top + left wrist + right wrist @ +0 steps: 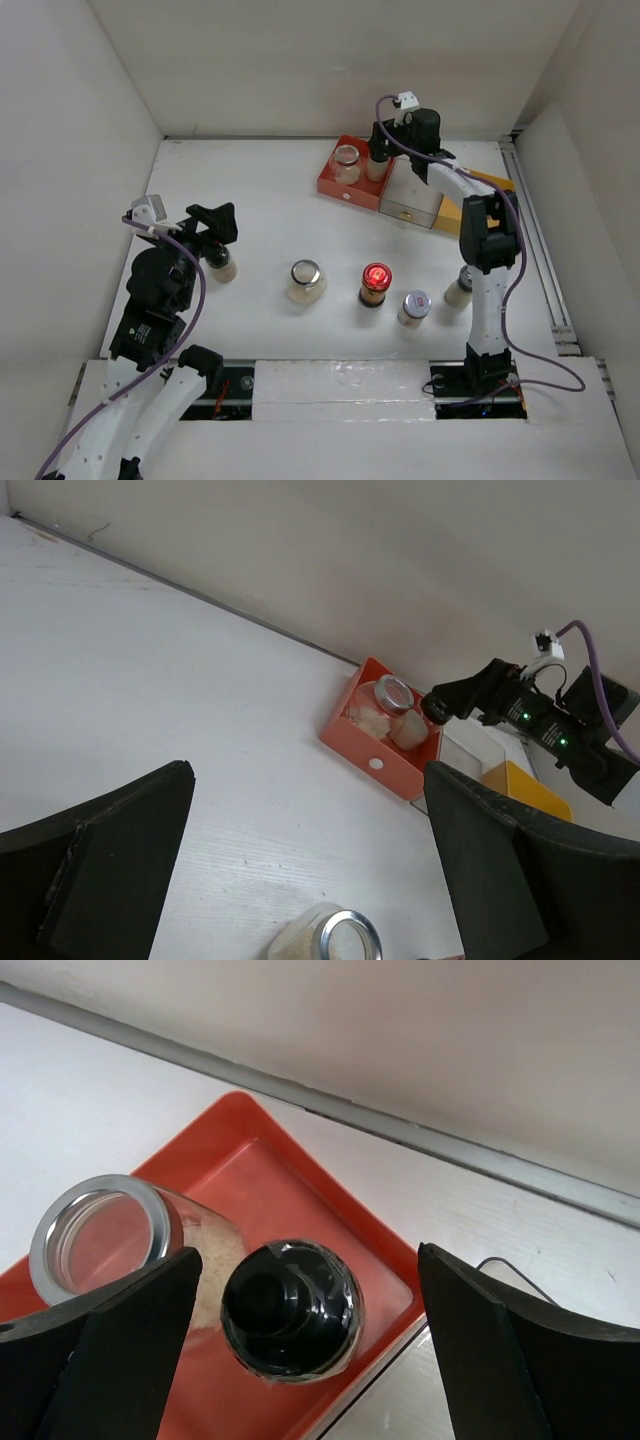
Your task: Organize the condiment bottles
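Observation:
The red tray (335, 185) at the back holds a silver-lidded jar (346, 162) and a black-capped bottle (377, 165). My right gripper (381, 140) hangs over that bottle, open. In the right wrist view the black cap (290, 1308) stands between the spread fingers (130, 1350) without touching them, beside the jar (100, 1228). My left gripper (217, 235) is open at the left, over a small pale bottle (222, 267). A silver-lidded jar (307, 281), a red-capped bottle (376, 283), a white-capped jar (414, 306) and a pale bottle (459, 288) stand in a row mid-table.
A clear tray (412, 195) and a yellow tray (452, 213) stand right of the red tray. White walls close in the table on three sides. The right arm's upright link rises beside the rightmost bottle. The left wrist view shows the silver-lidded jar (340, 940) and the red tray (380, 750).

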